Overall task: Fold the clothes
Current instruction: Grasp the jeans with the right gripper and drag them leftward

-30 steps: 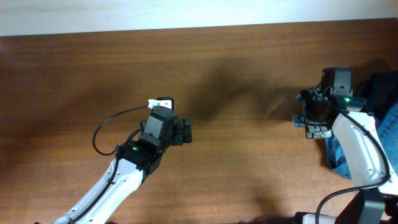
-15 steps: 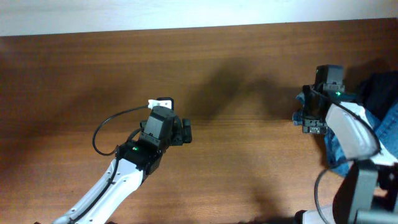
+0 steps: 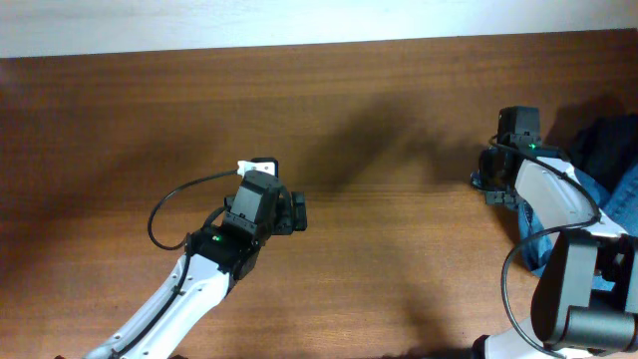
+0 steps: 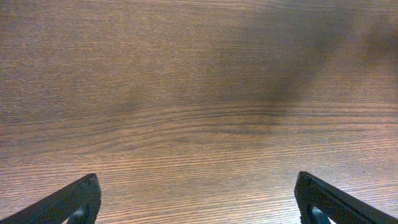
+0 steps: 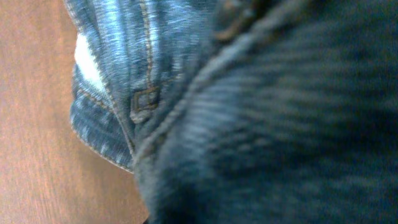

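Observation:
The clothes, blue denim jeans (image 3: pixel 626 199), lie bunched at the table's right edge, partly under my right arm. My right gripper (image 3: pixel 488 181) sits at the left rim of that pile. The right wrist view is filled with blurred denim (image 5: pixel 143 74) showing a pale-stitched seam and a belt loop; the cloth hides the fingers, which are shut on it. My left gripper (image 3: pixel 297 211) hovers over bare wood left of centre. In the left wrist view the left gripper (image 4: pixel 196 180) is open wide with nothing between its fingers.
The brown wooden table (image 3: pixel 399 249) spans the whole overhead view, and its far edge meets a pale wall (image 3: pixel 299 20). A black cable (image 3: pixel 169 204) loops beside the left arm. The right arm's white links (image 3: pixel 563 209) lie over part of the jeans.
My right gripper has swung a little down and left at the jeans' edge and has shut. The left arm has not moved.

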Robot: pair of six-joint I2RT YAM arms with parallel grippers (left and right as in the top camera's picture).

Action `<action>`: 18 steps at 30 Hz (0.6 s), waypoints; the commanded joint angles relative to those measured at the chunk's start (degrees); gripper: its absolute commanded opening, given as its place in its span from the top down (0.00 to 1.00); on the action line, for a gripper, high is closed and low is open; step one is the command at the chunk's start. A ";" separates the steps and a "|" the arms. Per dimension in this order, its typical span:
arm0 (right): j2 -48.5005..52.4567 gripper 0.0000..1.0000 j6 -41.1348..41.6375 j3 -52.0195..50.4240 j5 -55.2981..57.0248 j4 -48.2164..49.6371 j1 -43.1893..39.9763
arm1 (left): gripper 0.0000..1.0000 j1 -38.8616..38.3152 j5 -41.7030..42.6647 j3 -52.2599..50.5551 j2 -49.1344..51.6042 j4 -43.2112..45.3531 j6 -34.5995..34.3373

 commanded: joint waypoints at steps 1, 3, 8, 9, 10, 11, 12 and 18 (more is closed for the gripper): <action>-2.16 0.96 -12.61 4.61 -5.14 1.92 1.09 | 0.01 0.00 -0.70 0.35 -0.11 0.48 0.13; -3.82 0.96 -16.48 8.09 -5.95 1.90 2.45 | 0.01 -0.02 -0.70 0.35 -0.09 0.50 0.13; -7.87 0.96 -19.17 16.17 -9.27 1.25 8.87 | 0.01 -0.02 -0.68 0.35 -0.11 0.46 0.13; -8.24 0.96 -19.15 17.03 -9.42 1.27 9.86 | 0.01 -0.02 -0.68 0.35 -0.09 0.44 0.13; -8.85 0.96 -19.15 18.53 -9.42 1.29 11.89 | 0.01 0.00 -0.74 0.35 -0.09 0.39 0.15; -9.01 0.96 -19.15 19.08 -9.42 1.29 12.59 | 0.01 0.00 -0.90 0.35 -0.11 0.35 0.15; -9.11 0.96 -19.15 20.68 -9.42 1.31 14.91 | 0.01 0.00 -0.94 0.35 -0.11 0.26 0.15; -9.09 0.96 -19.10 23.91 -9.42 8.20 26.05 | 0.01 1.09 -6.73 0.37 -0.22 -1.14 0.13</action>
